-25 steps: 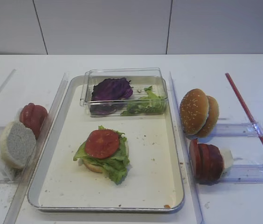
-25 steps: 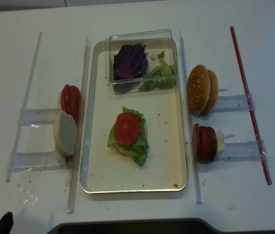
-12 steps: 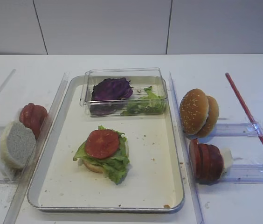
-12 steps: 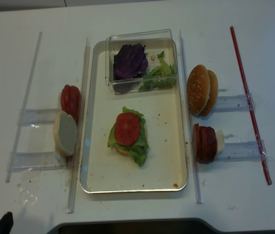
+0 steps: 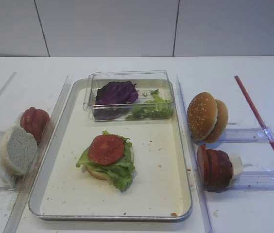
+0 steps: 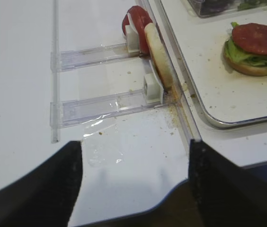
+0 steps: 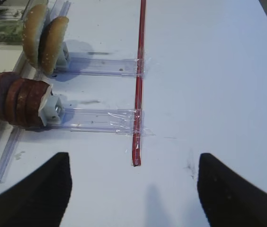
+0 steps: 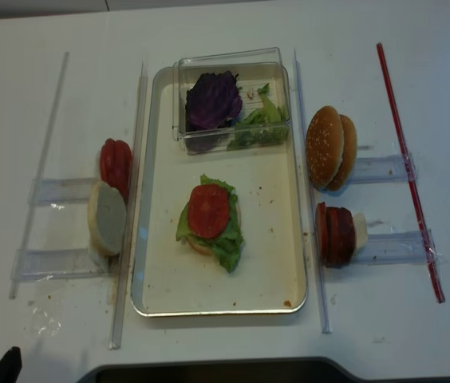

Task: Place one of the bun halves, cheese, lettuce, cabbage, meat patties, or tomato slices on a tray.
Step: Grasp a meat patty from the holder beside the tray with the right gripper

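Note:
On the cream tray (image 5: 161, 165) a tomato slice (image 5: 107, 149) lies on lettuce (image 5: 120, 172) over a bun half (image 5: 95, 173). Cabbage (image 5: 116, 92) and more lettuce (image 5: 151, 109) fill a clear box at the tray's far end. Two bun halves (image 5: 206, 116) and several meat patties (image 5: 214, 167) stand on edge in racks to the right. On the left stand tomato slices (image 5: 34, 121) and a pale-faced bun half (image 5: 18, 149). No cheese is in view. My left gripper (image 6: 133, 146) is open over the near table edge. My right gripper (image 7: 133, 158) is open over bare table.
Clear plastic rails (image 5: 191, 145) flank the tray on both sides. A red strip (image 7: 139, 71) is taped across the ends of the right racks (image 7: 100, 66). Crumbs lie near the left rack (image 6: 105, 101). The table's front edge runs just below the left fingers.

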